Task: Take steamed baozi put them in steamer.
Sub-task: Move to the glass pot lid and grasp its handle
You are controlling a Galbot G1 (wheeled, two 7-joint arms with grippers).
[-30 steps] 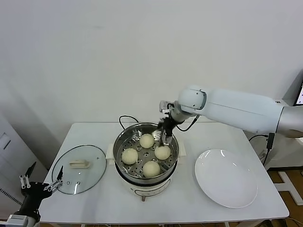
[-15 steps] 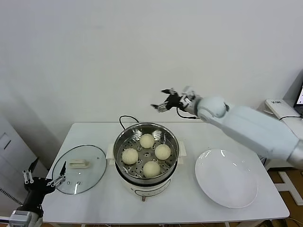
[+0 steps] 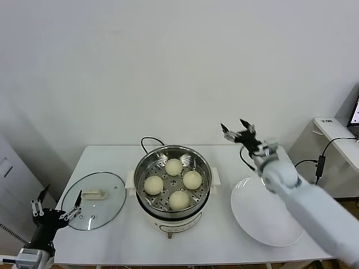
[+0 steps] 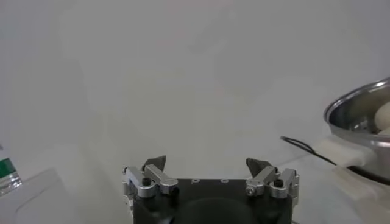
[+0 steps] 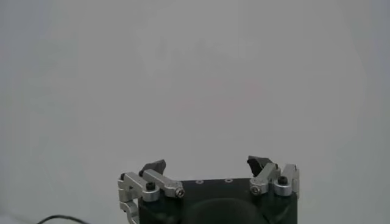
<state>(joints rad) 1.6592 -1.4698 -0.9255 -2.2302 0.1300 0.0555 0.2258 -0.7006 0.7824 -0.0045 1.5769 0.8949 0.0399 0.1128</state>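
Several cream-white baozi, one of them (image 3: 174, 166) at the back, sit on the perforated floor of the shiny steel steamer (image 3: 147, 166) at the table's middle. My right gripper (image 3: 239, 129) is open and empty, raised high above the table to the right of the steamer and over the plate's far side; its wrist view shows its open gripper (image 5: 207, 165) against the wall. My left gripper (image 3: 56, 204) is open and empty, raised off the table's left front corner. Its wrist view shows its gripper (image 4: 207, 163), with the steamer (image 4: 359, 115) to one side.
A round glass lid (image 3: 92, 210) with a white handle lies on the table left of the steamer. A flat white plate (image 3: 268, 218) lies to the right. The steamer's black cord (image 3: 147, 140) runs behind it.
My right arm has swung up and to the right, from the steamer's back rim to above the plate, with its gripper open and empty. The left gripper shifted slightly.
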